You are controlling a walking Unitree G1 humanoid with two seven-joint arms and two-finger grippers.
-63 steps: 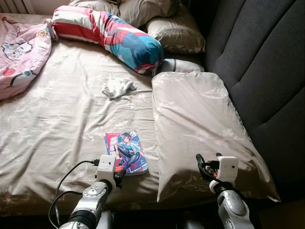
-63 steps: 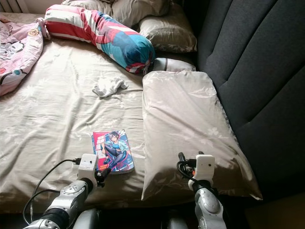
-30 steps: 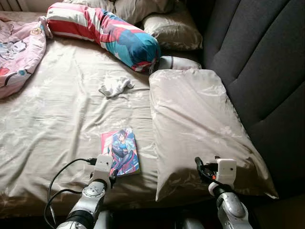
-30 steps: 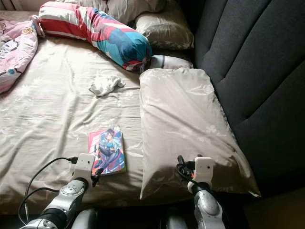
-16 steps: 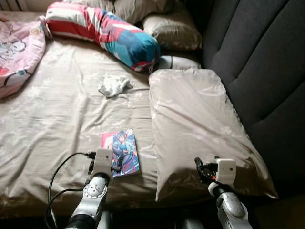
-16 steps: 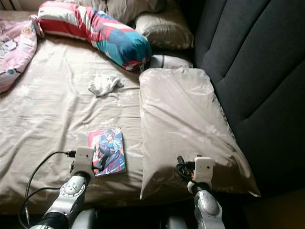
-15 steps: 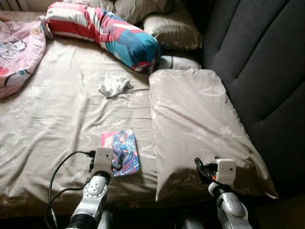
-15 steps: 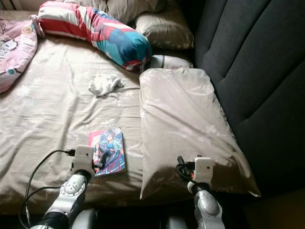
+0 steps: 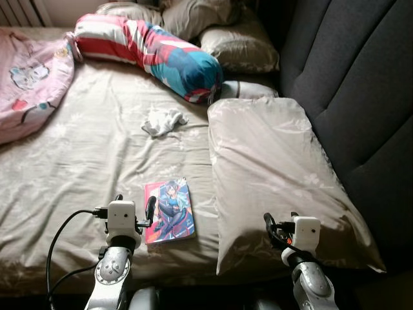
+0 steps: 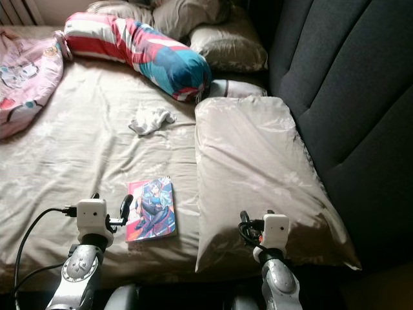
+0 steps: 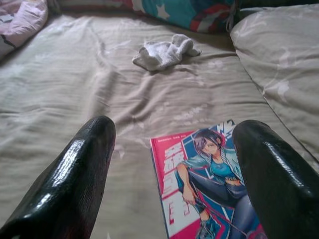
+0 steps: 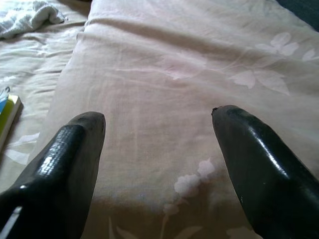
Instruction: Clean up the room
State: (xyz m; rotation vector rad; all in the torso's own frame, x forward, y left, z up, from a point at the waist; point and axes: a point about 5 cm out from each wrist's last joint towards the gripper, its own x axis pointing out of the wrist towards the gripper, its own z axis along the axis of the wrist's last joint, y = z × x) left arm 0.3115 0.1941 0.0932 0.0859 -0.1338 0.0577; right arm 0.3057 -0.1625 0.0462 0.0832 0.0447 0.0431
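Here, book (image 9: 170, 210) lies flat on bed (image 9: 84, 161), just beside pillow (image 9: 277, 174) | left gripper (image 11: 172, 164) fingers apart, near book's lower edge, book to their right, not touching | right gripper (image 12: 154, 149) fingers apart over pillow | sock (image 9: 163, 120) beyond book

Spread end effector (image 12: 157, 124) (black fingers) above pillow (image 12: 189, 64)

On the bed (image 9: 84, 161), the book (image 9: 169, 211) lies just left of the large pillow (image 9: 277, 181) — the cloth (image 9: 163, 121) farther back. My left gripper (image 11: 174, 149) sits before the book — my right gripper (image 12: 157, 149) over the pillow's near end.
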